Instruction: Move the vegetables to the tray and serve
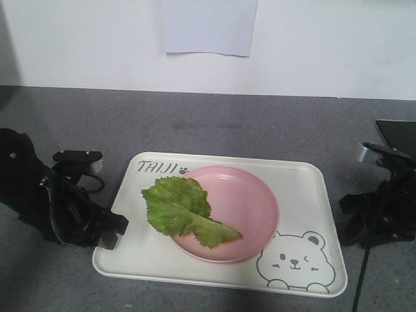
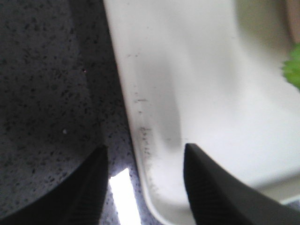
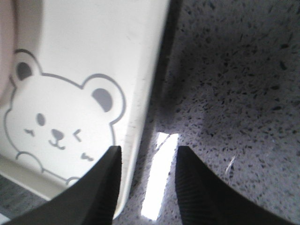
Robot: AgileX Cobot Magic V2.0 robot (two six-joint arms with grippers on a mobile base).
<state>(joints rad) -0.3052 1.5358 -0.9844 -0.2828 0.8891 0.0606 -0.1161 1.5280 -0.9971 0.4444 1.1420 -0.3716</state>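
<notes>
The vegetables, one frilly green lettuce leaf (image 1: 179, 208), lie on a round pink plate (image 1: 250, 208), overhanging its left rim. The plate stands on the cream-white tray (image 1: 302, 185) with a bear drawing (image 1: 296, 260). My left gripper (image 1: 114, 231) is at the tray's left edge. In the left wrist view it (image 2: 145, 157) is open, straddling the tray's rim (image 2: 150, 140), with a sliver of lettuce (image 2: 293, 70) at the right. My right gripper (image 1: 346, 208) is at the tray's right edge. It (image 3: 147, 157) is open too, one finger over the tray (image 3: 93, 56) and the other over the table.
The tray rests on a grey speckled tabletop (image 1: 227, 123) that runs to a white wall at the back. A white sheet of paper (image 1: 208, 26) hangs on that wall. Both black arms flank the tray low on the table.
</notes>
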